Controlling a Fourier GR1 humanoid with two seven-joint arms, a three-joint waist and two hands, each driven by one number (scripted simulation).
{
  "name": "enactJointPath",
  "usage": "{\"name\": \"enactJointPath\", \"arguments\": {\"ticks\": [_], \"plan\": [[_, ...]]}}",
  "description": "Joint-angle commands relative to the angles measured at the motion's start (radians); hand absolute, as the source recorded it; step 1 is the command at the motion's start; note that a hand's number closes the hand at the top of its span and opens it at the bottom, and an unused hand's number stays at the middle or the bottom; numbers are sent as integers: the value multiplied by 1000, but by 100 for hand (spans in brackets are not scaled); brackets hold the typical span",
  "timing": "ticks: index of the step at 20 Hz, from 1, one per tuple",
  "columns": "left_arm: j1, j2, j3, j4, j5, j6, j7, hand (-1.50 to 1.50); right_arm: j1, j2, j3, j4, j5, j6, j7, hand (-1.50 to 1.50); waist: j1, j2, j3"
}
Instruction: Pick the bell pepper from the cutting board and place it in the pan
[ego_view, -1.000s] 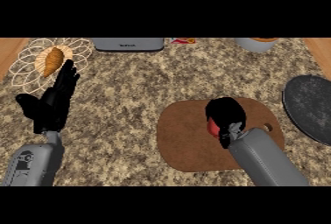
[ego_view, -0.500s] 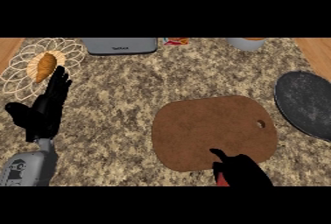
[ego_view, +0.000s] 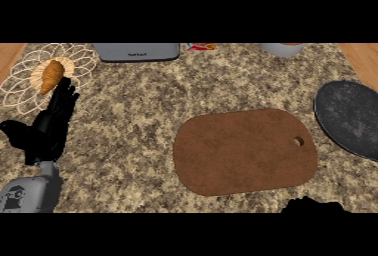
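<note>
right black hand (ego_view: 314, 206) barely showed at near edge, grip unreadable, bell pepper unseen | brown wooden cutting board (ego_view: 244, 151) lay bare | left black hand (ego_view: 46, 131) rested open, left | dark round pan (ego_view: 353, 118) far right | pepper likely light, smooth, slippery; best grasped round its body

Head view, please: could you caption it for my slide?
Bare cutting board beside dark pan; right hand at lower edge.
</note>
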Motion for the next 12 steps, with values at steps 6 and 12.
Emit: {"name": "enactJointPath", "arguments": {"ticks": [6, 12], "plan": [[-55, -18, -15, 53, -33, 20, -18, 0, 126, 24, -296, -145, -242, -122, -86, 150, 6, 10, 1], [-37, 10, 7, 28, 14, -32, -8, 0, -35, 118, -490, 14, -516, -91, -96, 150, 34, 15, 1]]}}
